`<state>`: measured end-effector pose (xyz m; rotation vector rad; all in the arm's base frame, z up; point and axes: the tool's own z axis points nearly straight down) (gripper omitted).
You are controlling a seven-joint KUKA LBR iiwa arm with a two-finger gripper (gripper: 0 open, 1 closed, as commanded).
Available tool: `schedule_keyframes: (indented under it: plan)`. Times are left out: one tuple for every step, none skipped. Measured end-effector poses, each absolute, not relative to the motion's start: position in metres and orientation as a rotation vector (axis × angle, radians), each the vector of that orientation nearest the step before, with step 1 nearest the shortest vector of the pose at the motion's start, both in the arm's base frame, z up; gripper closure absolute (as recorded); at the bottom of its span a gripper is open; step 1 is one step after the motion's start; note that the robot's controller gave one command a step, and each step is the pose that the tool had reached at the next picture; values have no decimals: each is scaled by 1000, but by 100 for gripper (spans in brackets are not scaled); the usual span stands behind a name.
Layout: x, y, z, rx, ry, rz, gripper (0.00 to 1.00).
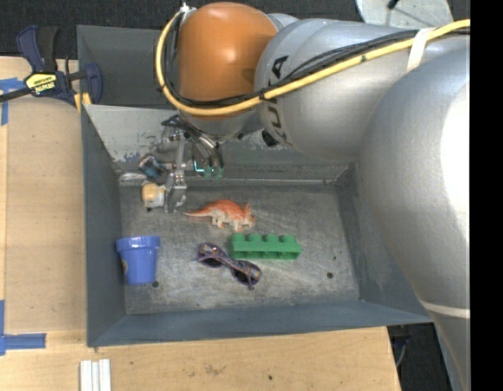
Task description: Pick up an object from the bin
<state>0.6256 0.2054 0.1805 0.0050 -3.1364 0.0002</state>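
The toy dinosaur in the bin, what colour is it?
Orange. The toy dinosaur shows best in the camera view, beside the green brick.

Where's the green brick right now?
In the camera view, the green brick lies mid-floor, just below the orange dinosaur and beside the purple sunglasses.

The single camera sits above the grey metal bin (pixel 100 218), looking down a little aslant and fairly close. The bin spans mid-frame, while the bulky silver robot arm (pixel 381 96) with its rounded orange cover (pixel 218 51) crowds the upper right.
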Motion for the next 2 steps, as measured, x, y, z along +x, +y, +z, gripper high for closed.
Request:
schedule_keyframes:
  plan:
    - [628, 205, 186, 1, -3145, -2, 0]
    - [625, 191, 129, -200, -3140, -3, 0]
